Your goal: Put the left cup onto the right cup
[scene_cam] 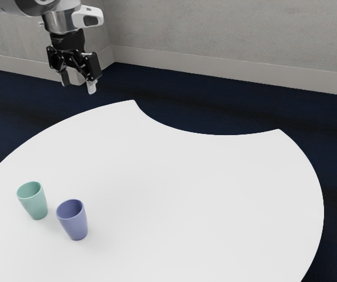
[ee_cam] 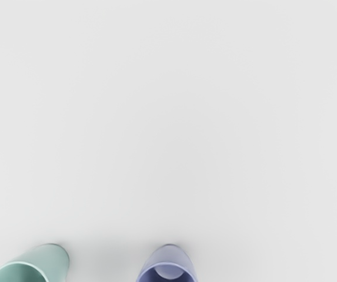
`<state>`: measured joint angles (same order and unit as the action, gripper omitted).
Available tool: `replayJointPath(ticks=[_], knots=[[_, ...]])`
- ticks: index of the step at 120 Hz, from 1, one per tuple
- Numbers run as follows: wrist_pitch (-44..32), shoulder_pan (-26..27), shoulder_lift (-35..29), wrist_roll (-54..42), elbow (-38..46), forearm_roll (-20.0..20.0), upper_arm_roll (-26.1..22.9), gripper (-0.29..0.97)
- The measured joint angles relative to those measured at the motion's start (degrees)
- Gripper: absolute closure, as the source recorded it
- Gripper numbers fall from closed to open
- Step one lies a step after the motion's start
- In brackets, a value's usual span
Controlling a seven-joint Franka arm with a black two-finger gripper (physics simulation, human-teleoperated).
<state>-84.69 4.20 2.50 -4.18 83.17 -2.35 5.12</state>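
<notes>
A green cup (scene_cam: 33, 200) stands upright near the white table's front edge on the exterior view's left. Just to its right and slightly nearer stands a blue cup (scene_cam: 72, 219), also upright and a small gap away. My gripper (scene_cam: 78, 84) hangs high above the table's far left edge, open, with nothing between its fingers, far from both cups. In the wrist view the green cup (ee_cam: 30, 267) and the blue cup (ee_cam: 167, 267) stand side by side on the white tabletop, both with open mouths up.
The white table (scene_cam: 186, 188) has a curved cut-out at its far side. Dark blue floor (scene_cam: 227, 100) surrounds it, and a grey wall (scene_cam: 227, 35) runs behind.
</notes>
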Motion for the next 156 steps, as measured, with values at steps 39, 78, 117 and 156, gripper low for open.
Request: replayJointPath(ticks=[39,78,117,156], knots=[[0.0,0.4,-0.1,0.3,0.0,0.0,0.0,0.0],[-0.3,0.4,-1.0,0.2,2.5,-0.1,0.2,0.0],[-4.2,0.1,-4.9,0.1,12.1,-0.2,0.5,0.0],[-9.6,0.1,-8.1,0.1,20.1,-0.3,0.8,0.0]])
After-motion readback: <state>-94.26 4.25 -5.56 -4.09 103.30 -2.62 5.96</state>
